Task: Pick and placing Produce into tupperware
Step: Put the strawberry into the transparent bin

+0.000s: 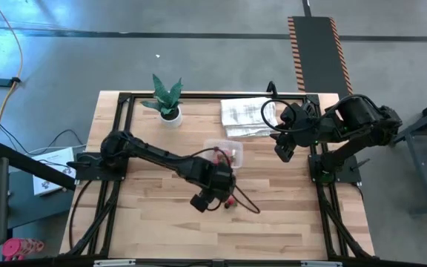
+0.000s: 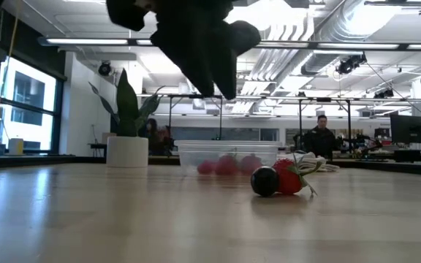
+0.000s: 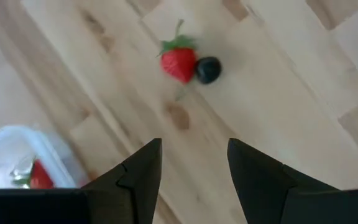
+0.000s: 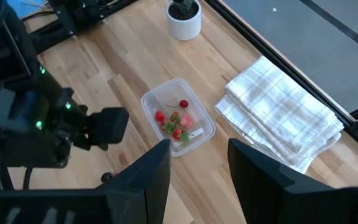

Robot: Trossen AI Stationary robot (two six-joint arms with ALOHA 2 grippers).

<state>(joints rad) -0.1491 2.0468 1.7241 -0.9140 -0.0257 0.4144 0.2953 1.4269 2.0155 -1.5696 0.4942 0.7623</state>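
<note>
Strawberry (image 3: 179, 62) and a dark round berry (image 3: 208, 70) lie touching on the table (image 3: 278, 124), nearest the low camera; low view shows them just in front of the tub (image 2: 229, 155), with a thin stem or cord trailing beside them.

Left gripper (image 3: 194, 180) hangs over them, fingers apart, nothing held. Its wrist view shows clear wood between the fingers and the two pieces ahead, plus a tub corner holding one red piece. High view puts this gripper (image 1: 215, 194) mid-table, just on the near side of the tub (image 1: 223, 153); berries barely visible there beside it.

Tub contents: low view shows only pinkish-red blobs through the wall. Right wrist view looks down into the tub (image 4: 178, 116) and shows several red pieces with green bits.

Right gripper (image 4: 197, 180) waits raised near the table's right edge, fingers apart, empty; seen at (image 1: 282, 152) from above.

Farther back: folded towel (image 1: 247, 116), potted plant (image 1: 168, 99). A person (image 2: 321, 139) stands in the room behind, low view only.
</note>
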